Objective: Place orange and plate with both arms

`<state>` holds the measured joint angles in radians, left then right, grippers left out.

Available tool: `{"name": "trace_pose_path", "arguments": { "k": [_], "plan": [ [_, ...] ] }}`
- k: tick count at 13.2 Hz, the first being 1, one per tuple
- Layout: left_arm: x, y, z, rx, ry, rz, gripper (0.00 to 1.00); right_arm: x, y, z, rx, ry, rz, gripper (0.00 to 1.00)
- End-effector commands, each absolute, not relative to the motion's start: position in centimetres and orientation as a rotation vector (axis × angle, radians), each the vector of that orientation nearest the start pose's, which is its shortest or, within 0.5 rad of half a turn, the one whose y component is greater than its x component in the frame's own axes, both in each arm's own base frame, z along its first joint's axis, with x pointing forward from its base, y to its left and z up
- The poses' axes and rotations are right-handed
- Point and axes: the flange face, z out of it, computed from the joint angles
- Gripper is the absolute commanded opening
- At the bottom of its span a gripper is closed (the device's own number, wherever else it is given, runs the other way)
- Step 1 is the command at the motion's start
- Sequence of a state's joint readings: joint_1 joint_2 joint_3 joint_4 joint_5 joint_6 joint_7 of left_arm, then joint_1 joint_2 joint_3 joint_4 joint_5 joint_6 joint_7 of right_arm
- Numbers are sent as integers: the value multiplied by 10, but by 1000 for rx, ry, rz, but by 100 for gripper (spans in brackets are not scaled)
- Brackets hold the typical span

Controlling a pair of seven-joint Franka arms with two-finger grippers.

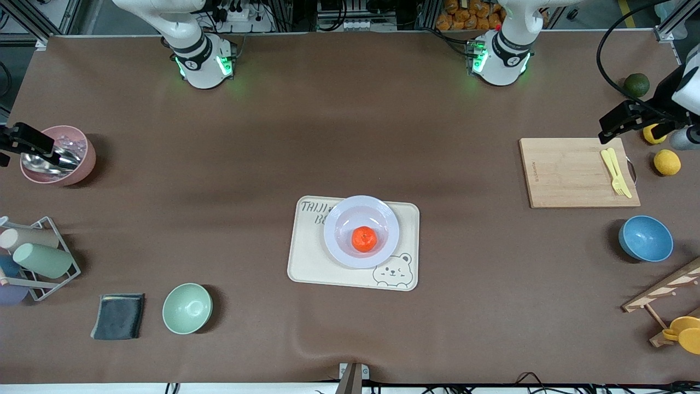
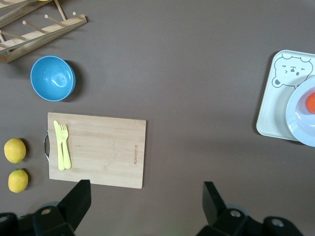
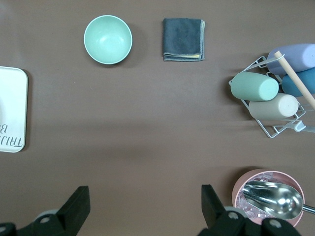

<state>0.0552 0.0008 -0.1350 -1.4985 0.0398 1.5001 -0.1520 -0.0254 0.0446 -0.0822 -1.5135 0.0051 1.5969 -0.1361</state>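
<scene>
The orange (image 1: 363,239) lies in the sunken centre of the pale lavender plate (image 1: 342,219). The plate rests on the cream bear tray (image 1: 306,262) in the middle of the table. Part of the plate (image 2: 299,118) and orange (image 2: 311,102) shows at the edge of the left wrist view. My left gripper (image 1: 620,123) is open and empty, up over the left arm's end of the table by the cutting board; its jaws (image 2: 146,201) stand wide apart. My right gripper (image 1: 19,141) is open and empty (image 3: 145,206), up over the pink cup at the right arm's end.
A wooden cutting board (image 1: 569,172) carries a yellow fork and knife (image 1: 615,172). Lemons (image 1: 667,162), a dark green fruit (image 1: 636,84), a blue bowl (image 1: 645,238) and a wooden rack (image 1: 664,293) lie nearby. A pink cup with scoop (image 1: 57,155), cup rack (image 1: 33,257), grey cloth (image 1: 118,316) and green bowl (image 1: 187,308) sit at the right arm's end.
</scene>
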Motion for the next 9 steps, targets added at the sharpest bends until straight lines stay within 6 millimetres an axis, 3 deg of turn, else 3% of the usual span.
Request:
{"name": "trace_pose_path", "arguments": {
  "k": [1, 9],
  "plan": [
    [540, -38, 657, -3108, -88, 19, 100, 564, -57, 633, -3162, -22, -75, 100],
    [536, -36, 659, -3107, -86, 31, 100, 566, -51, 631, -3160, -39, -70, 100]
  ]
}}
